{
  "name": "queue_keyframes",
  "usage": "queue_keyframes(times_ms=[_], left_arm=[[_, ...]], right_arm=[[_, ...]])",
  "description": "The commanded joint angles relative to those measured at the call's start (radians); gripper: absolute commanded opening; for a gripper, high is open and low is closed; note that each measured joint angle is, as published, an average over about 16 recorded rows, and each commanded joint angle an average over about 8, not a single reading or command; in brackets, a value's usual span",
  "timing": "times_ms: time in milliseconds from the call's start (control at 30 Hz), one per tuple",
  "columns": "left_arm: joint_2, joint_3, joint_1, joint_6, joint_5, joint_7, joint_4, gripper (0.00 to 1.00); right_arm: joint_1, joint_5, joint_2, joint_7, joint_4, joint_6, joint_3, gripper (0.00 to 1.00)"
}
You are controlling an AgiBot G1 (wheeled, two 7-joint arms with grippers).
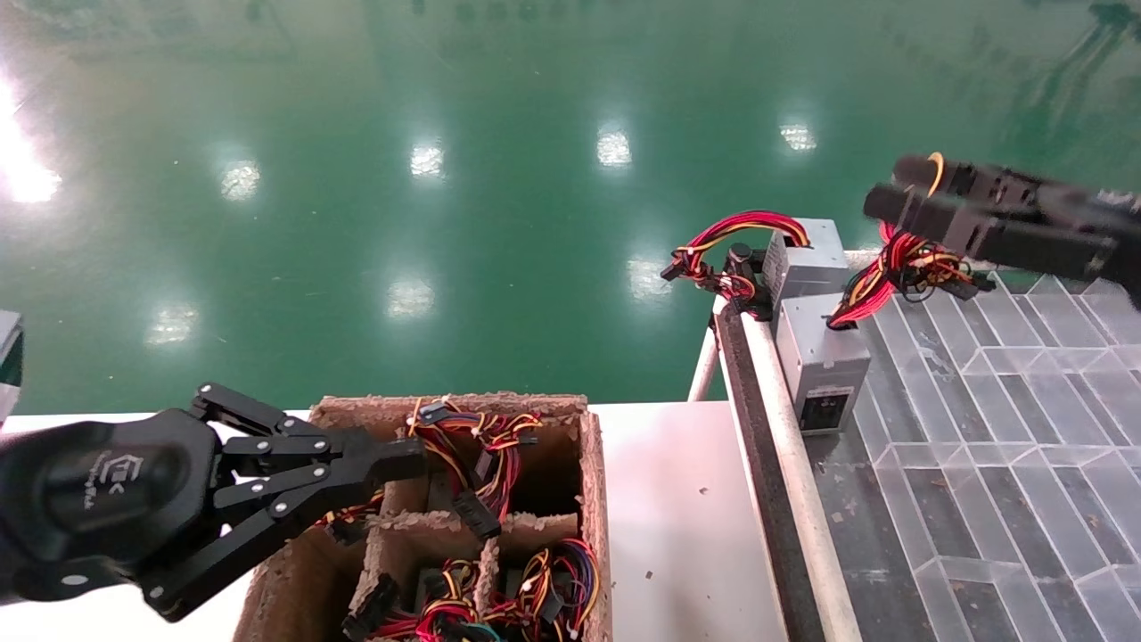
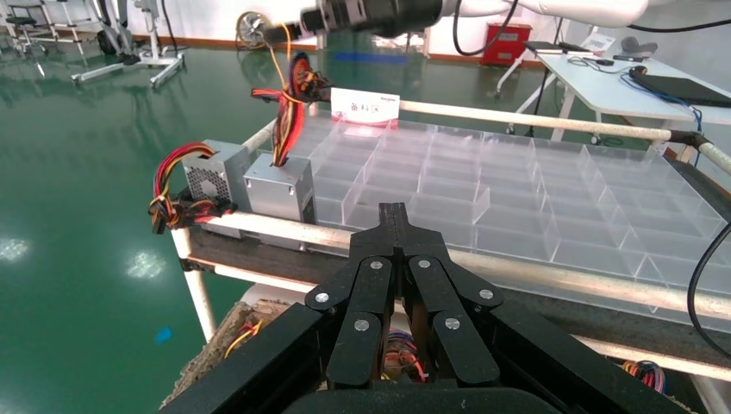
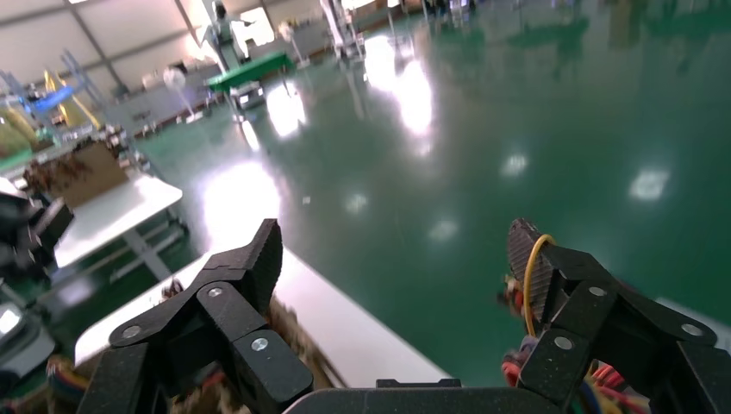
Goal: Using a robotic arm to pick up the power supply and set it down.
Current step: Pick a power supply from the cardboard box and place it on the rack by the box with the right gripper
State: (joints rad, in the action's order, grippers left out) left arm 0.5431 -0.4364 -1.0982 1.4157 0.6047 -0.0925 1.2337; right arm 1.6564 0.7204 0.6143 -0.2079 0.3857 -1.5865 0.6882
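The power supply (image 1: 820, 348) (image 2: 278, 185), a small grey box with a black socket panel facing me, rests at the far-left edge of the clear tray. Its red, yellow and black wire bundle (image 1: 878, 272) rises toward my right gripper (image 1: 887, 187) (image 3: 395, 250). That gripper hovers above and behind the box and is open, with its fingers wide apart. One thin yellow wire (image 3: 530, 280) loops over one finger. My left gripper (image 1: 414, 453) (image 2: 394, 211) is shut on nothing, low at the left over the cardboard box.
A second grey box (image 1: 807, 254) (image 2: 211, 172) stands just behind, its wires arching sideways to black connectors. The clear compartment tray (image 1: 1025, 374) lies on a rack with a white rail (image 1: 784, 446). A cardboard box (image 1: 593, 499) full of wired connectors sits on the white table (image 1: 677, 517).
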Motion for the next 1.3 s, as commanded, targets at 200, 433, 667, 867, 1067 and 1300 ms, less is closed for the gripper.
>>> queue_keyframes(times_ms=[200, 433, 667, 867, 1067, 1300], left_arm=[[0.000, 0.000, 0.000, 0.000, 0.000, 0.000, 0.000, 0.00], [0.000, 0.000, 0.000, 0.000, 0.000, 0.000, 0.000, 0.00], [0.000, 0.000, 0.000, 0.000, 0.000, 0.000, 0.000, 0.00], [0.000, 0.000, 0.000, 0.000, 0.000, 0.000, 0.000, 0.00], [0.000, 0.000, 0.000, 0.000, 0.000, 0.000, 0.000, 0.00], [0.000, 0.000, 0.000, 0.000, 0.000, 0.000, 0.000, 0.00]], right_arm=[[0.041, 0.062, -0.036, -0.007, 0.028, -0.001, 0.065, 1.00], [0.113, 0.124, -0.084, -0.016, 0.057, -0.003, 0.130, 1.00], [0.177, 0.183, -0.127, -0.024, 0.093, -0.004, 0.203, 1.00], [0.218, 0.207, -0.158, -0.018, 0.107, -0.005, 0.255, 1.00], [0.241, 0.216, -0.185, -0.009, 0.114, -0.006, 0.306, 1.00], [0.292, 0.266, -0.210, -0.012, 0.141, -0.006, 0.381, 1.00]])
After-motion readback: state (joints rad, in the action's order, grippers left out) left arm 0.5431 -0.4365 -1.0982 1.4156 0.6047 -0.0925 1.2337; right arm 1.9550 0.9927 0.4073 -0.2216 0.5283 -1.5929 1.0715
